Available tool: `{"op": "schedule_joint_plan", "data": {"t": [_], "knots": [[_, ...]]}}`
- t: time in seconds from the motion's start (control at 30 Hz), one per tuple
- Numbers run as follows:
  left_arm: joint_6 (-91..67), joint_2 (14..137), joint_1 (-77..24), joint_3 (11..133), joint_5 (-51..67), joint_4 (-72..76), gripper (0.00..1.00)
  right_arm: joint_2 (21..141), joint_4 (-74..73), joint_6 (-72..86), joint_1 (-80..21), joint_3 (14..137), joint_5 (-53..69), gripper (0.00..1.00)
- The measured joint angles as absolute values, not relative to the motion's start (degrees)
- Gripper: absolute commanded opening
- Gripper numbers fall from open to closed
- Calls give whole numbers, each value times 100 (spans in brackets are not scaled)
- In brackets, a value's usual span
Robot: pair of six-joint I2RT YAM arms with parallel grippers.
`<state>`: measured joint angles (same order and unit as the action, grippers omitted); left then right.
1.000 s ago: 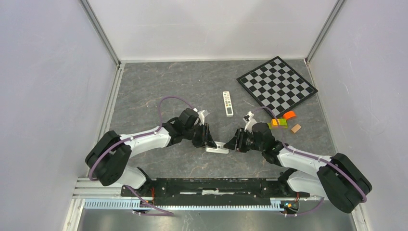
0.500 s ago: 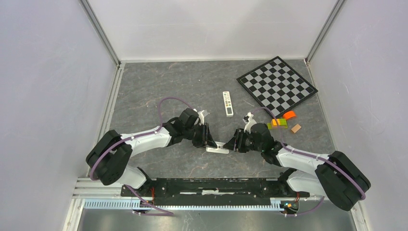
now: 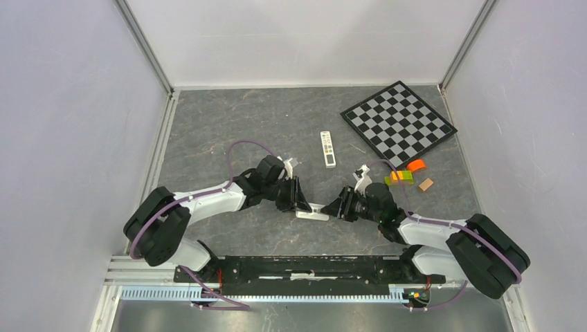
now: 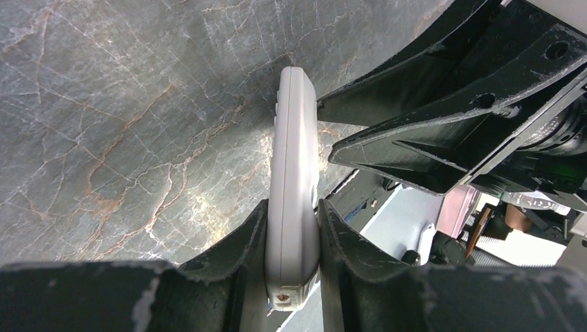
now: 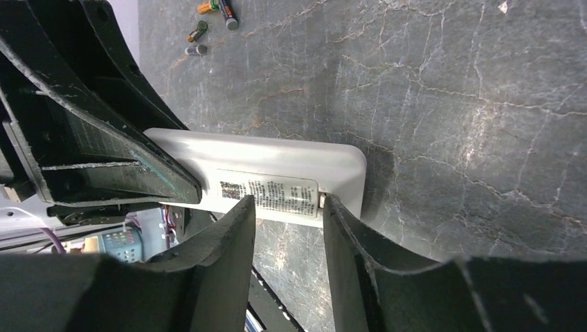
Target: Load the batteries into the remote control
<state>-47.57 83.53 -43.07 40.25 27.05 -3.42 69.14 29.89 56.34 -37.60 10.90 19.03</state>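
Left wrist: left gripper (image 4: 292, 207) pinches the remote (image 4: 294, 138) on edge — long axis toward the right gripper (image 5: 289, 204), jaws shut on it, hold firm.

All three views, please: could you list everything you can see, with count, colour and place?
held remote: 1, white, on edge between the arms, near centre
spare remote: 1, white, flat on the table, centre
batteries: about four, dark, some orange or green, loose on the table, right wrist view only
chessboard: 1, black and grey, far right
blocks: about four, orange, green, tan, on the near side of the chessboard
table: 1, grey marbled, underneath
left arm: 1, white and black, near left, jaws shut on the held remote
right arm: 1, white and black, near right, jaws apart at the held remote's labelled face
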Motion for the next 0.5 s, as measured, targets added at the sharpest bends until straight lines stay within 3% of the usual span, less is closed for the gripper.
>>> {"op": "schedule_joint_plan", "data": {"t": [0.5], "knots": [[-4755, 8396, -4283, 3988, 2856, -294, 2, 7100, 4259, 5909, -3743, 563, 2051, 42]]}}
